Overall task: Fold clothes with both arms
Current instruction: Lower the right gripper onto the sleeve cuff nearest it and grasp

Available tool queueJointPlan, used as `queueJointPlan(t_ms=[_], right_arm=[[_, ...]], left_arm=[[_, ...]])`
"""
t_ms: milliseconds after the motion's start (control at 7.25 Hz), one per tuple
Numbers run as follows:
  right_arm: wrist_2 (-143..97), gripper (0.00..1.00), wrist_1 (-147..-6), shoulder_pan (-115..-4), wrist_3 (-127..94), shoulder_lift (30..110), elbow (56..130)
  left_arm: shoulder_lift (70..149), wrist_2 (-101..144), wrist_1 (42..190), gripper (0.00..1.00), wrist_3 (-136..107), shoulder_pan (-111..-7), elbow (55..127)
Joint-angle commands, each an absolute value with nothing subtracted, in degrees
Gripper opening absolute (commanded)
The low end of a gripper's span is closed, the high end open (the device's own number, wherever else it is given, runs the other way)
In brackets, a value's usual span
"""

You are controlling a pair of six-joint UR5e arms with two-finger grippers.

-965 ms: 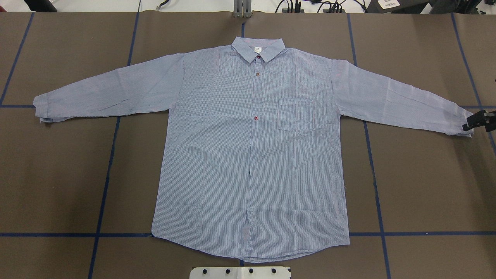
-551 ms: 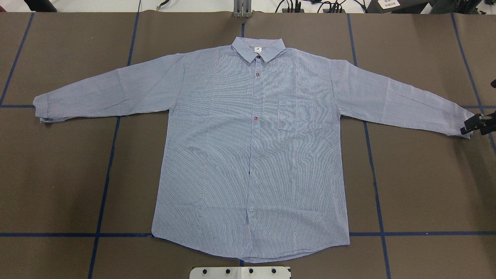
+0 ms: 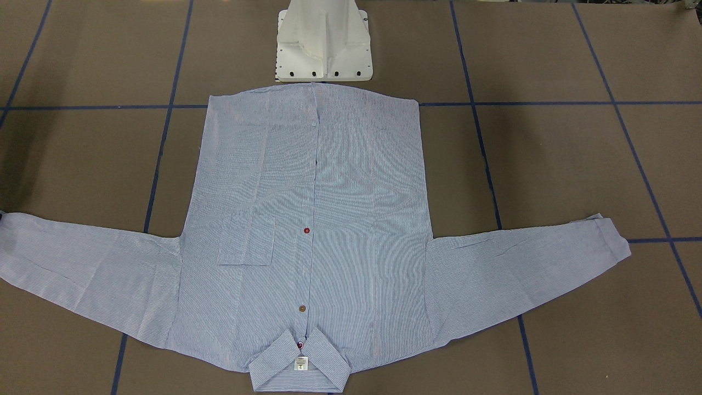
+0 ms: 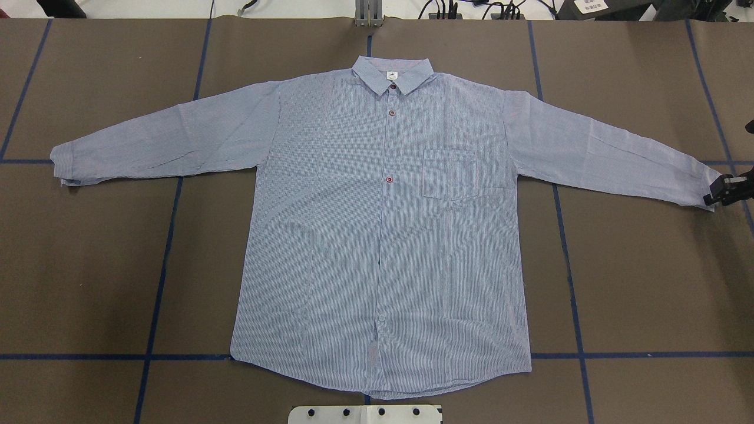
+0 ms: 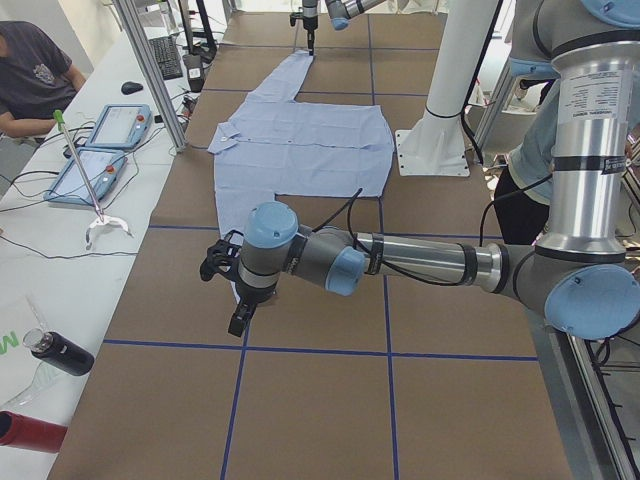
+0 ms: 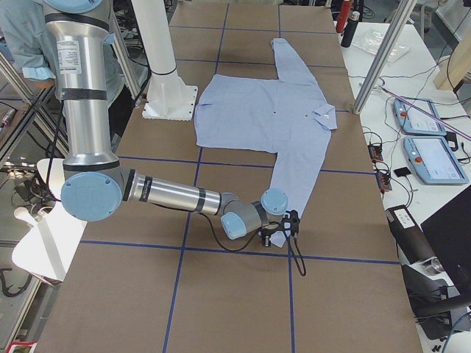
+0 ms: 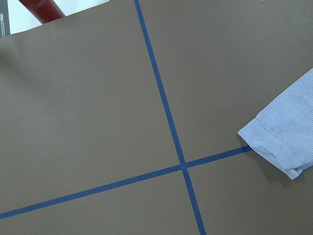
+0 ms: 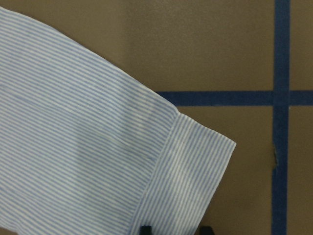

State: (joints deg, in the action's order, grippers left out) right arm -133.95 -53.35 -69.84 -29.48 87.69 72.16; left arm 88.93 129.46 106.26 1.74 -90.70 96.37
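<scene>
Shirt (image 4: 383,235): one, light blue with fine white stripes, thin woven cloth. It is laid flat and front-up at mid-table (image 4: 648,282). In the overhead view the collar (image 4: 393,73) is at 12 o'clock and the hem at 6, so the body's long axis runs 12–6, with the sleeves spread toward 9 and 3. Dark red buttons (image 4: 389,179) and a chest pocket (image 4: 450,174) are noted. The right cuff (image 8: 195,161) is met at its outer, 3 o'clock end by the right gripper (image 4: 713,194). That gripper's tips are seen parted in the wrist view and nothing is clamped; the sleeve runs away from it toward 10 o'clock. The left gripper (image 5: 236,318) is placed short of the left cuff (image 7: 279,144), which lies at 3 o'clock in its wrist view; whether this gripper is parted or closed cannot be told. The right gripper is judged the nearer to its cuff. The table is covered in matt brown and gridded with blue tape (image 4: 571,265).
</scene>
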Motion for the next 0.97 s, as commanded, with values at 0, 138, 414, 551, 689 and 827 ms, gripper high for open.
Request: queueJointPlan(t_ms=[0,138,414,551,689,827], right_arm=[[-133.8,0.37,-53.6,-69.8,-29.4,87.5,72.2],[-133.7,0.27,-53.7,-69.8,-29.4,86.9,71.9],[-133.7,0.07,-54.0,-69.9,-31.1,86.4,71.8],[-133.9,0.0,-53.6,-69.9,-34.6,86.3,72.3],[-134.5,0.0,-53.4,-70.0,-34.6,86.2,73.4],[-134.4,0.0,-53.5,-70.2,-34.5,86.0,76.1]], left_arm=[[89.0,129.5,106.3,0.99,1.6,-90.7,96.3],[89.0,129.5,106.2,0.99,1.6,-90.7,96.4],[89.6,129.5,106.1,0.98,1.5,-90.7,96.6],[89.6,129.4,106.1,0.98,1.5,-90.7,96.5],[89.7,129.5,106.1,0.97,1.5,-90.7,96.5],[89.7,129.5,106.2,0.91,1.5,-90.7,96.6]])
